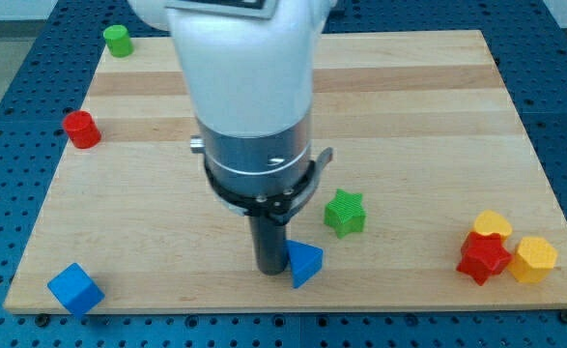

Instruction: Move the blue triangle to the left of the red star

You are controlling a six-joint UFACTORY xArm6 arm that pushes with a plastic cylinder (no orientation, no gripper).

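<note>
The blue triangle [305,263] lies near the view's bottom, a little right of centre. My tip [271,272] stands right at its left side, touching or nearly touching it. The red star [483,257] sits far off at the view's lower right, wedged between a yellow block [493,226] above it and a yellow hexagon-like block [535,259] on its right. The arm's white and grey body hides the board's upper middle.
A green star [345,213] sits just up and right of the blue triangle. A blue cube [75,288] is at the lower left corner, a red cylinder [81,129] at the left edge, a green cylinder [118,40] at the upper left corner.
</note>
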